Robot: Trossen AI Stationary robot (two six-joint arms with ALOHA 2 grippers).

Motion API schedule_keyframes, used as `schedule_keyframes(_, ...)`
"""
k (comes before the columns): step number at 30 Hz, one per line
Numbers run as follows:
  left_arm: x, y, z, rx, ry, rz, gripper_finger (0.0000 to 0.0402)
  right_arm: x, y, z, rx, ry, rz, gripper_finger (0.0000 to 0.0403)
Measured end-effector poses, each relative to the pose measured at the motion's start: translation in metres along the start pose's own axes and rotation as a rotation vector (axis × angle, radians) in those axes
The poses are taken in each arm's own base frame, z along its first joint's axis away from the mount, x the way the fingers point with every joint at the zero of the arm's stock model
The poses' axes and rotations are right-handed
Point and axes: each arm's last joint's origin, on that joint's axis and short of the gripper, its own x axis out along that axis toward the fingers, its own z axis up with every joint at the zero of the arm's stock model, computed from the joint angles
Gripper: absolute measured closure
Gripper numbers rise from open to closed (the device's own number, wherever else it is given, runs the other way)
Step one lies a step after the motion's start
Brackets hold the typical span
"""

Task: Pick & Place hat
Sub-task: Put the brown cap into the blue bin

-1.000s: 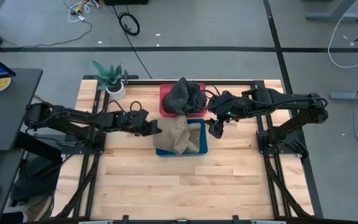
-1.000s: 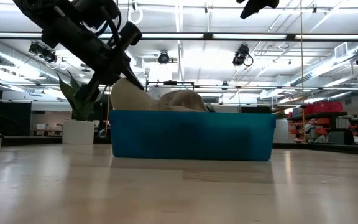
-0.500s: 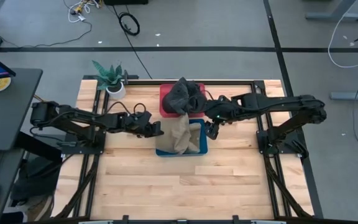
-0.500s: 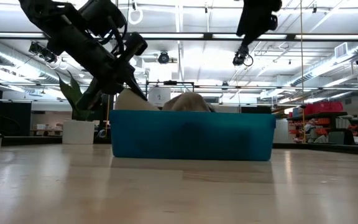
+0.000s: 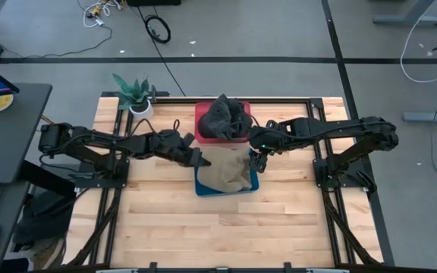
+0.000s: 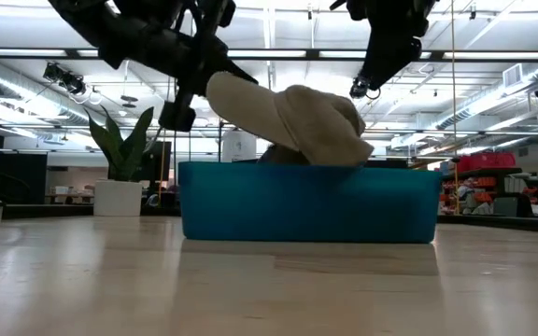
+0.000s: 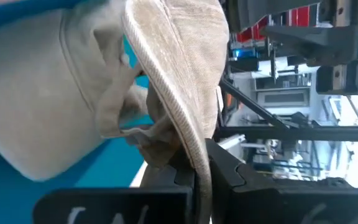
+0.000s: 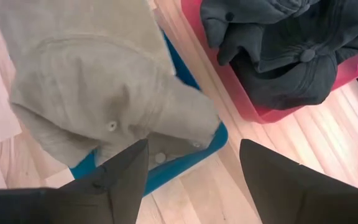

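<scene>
Left hand (image 5: 201, 160) pinched tight on the brim of a tan hat (image 5: 228, 171), holding it tilted, raised above the blue bin (image 6: 308, 203), crown drooping toward the bin's rim. More tan caps lie in the bin beneath. Right hand (image 5: 256, 161) hovers just beside the bin's far edge, fingers spread and gripping nothing. Red bin (image 5: 202, 130) behind holds dark hats (image 5: 227, 118). Judged stage: pick apparently done, hat lifted clear; carry and set-down remain, probably toward the red bin. All on wooden tabletop (image 5: 165, 212).
</scene>
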Motion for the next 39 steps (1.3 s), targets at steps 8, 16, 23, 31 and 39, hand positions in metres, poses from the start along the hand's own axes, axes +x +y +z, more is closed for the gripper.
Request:
schedule_keyframes(8, -0.001, 0.011, -0.005, -0.086, 0.08, 0.116, 0.0387, 0.0, 0.001, 0.002, -0.015, -0.019, 0.008, 0.0148)
schedule_keyframes(16, -0.005, 0.021, 0.004, -0.13, 0.023, 0.203, 0.0387, 0.0, 0.003, 0.008, -0.024, -0.076, 0.03, 0.0148)
schedule_keyframes(23, -0.007, 0.024, 0.015, -0.148, -0.23, 0.272, 0.0387, -0.001, 0.004, 0.01, -0.017, -0.103, 0.041, 0.0148)
schedule_keyframes(31, -0.008, 0.027, 0.016, -0.169, -0.323, 0.314, 0.0387, -0.001, 0.004, 0.01, -0.016, -0.106, 0.042, 0.0148)
schedule_keyframes(39, -0.008, 0.027, 0.016, -0.153, -0.342, 0.328, 0.038, -0.001, 0.005, 0.012, -0.01, -0.116, 0.074, 0.0148)
